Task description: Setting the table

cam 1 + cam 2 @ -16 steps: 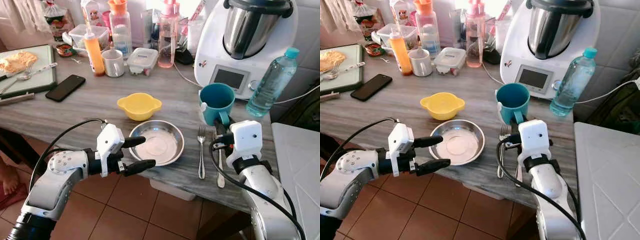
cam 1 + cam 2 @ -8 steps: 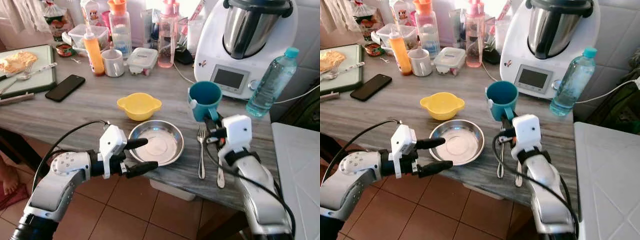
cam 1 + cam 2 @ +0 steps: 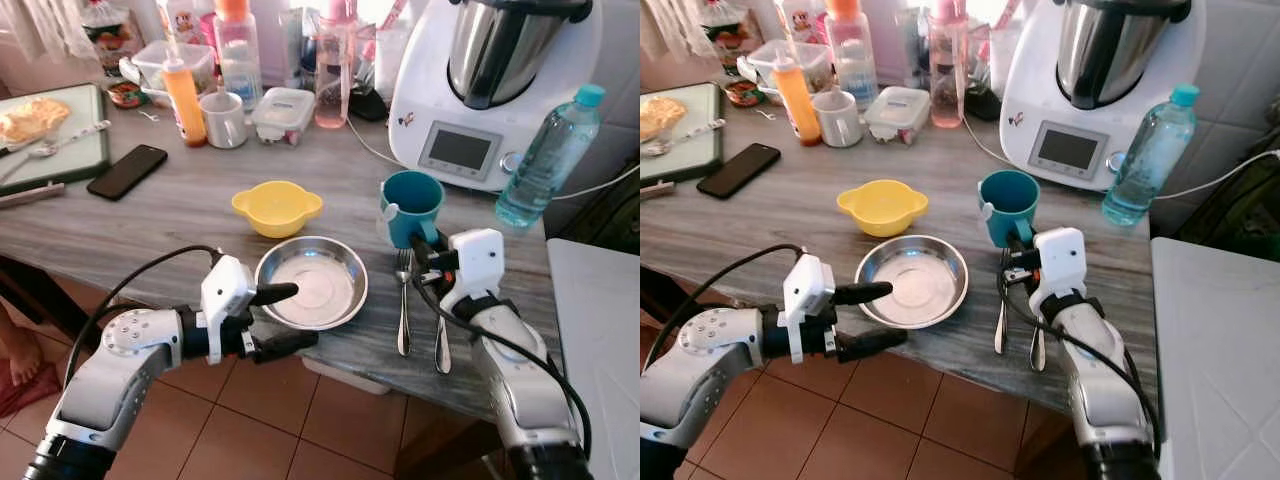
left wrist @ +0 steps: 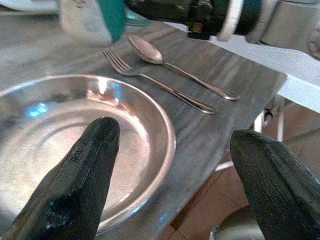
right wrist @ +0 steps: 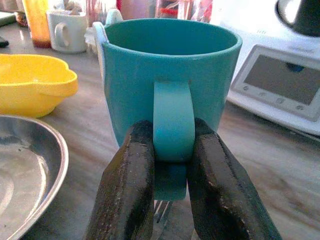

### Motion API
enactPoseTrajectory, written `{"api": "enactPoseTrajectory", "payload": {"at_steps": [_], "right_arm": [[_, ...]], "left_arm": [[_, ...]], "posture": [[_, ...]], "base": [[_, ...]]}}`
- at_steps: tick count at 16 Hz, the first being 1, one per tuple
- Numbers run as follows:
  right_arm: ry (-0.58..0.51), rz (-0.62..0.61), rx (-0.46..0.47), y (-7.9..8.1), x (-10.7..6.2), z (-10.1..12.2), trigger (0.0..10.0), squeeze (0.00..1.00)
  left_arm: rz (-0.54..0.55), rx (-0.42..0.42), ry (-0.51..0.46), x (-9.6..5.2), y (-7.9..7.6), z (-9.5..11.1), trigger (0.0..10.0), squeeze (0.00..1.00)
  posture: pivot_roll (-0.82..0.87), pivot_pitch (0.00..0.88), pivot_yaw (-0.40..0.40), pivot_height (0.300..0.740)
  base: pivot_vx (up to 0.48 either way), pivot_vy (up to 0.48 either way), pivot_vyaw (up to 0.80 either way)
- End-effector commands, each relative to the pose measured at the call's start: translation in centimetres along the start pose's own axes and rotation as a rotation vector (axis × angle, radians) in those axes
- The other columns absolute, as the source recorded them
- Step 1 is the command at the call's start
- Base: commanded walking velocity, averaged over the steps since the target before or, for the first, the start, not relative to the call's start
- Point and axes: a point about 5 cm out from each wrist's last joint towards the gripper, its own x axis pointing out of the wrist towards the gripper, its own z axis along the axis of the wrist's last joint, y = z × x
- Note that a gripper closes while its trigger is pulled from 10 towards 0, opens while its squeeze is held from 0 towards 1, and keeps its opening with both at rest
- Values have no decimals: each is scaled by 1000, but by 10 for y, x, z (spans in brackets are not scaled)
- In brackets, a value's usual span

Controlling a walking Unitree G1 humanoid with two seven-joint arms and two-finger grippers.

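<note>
A teal mug is held upright in the air near the fork and spoon, with my right gripper shut on its handle. The steel plate lies near the table's front edge, right behind it a yellow bowl. A fork and a spoon lie side by side to the right of the plate. My left gripper is open at the plate's near left rim; one finger reaches over the plate, the other finger hangs off the table edge.
At the back stand a white kitchen machine, a water bottle, a white cup, a sauce bottle and several containers. A phone and a tray of food lie at the left. A white surface adjoins the table on the right.
My right gripper has carried the mug leftward and set it lower, close behind the fork. The left gripper has dropped a little at the plate's rim. The camera has shifted slightly.
</note>
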Motion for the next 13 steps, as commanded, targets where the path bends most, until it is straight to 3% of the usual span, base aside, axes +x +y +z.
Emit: {"api": "enactPoseTrajectory", "payload": {"at_steps": [1, 7, 13], "right_arm": [[-39, 30, 8, 3, 5, 6, 10000, 0], [-41, 99, 23, 15, 13, 4, 10000, 0], [-28, 73, 2, 4, 21, -3, 10000, 0]], "left_arm": [[-13, 9, 11, -1, -4, 0, 10000, 0], [-7, 4, 7, -1, -7, 1, 10000, 0], [-3, -4, 13, -1, -10, 0, 10000, 0]], "posture": [[138, 129, -6, 740], [148, 138, -14, 740], [155, 145, -12, 740]], "base": [[0, 0, 0], [0, 0, 0], [0, 0, 0]]}}
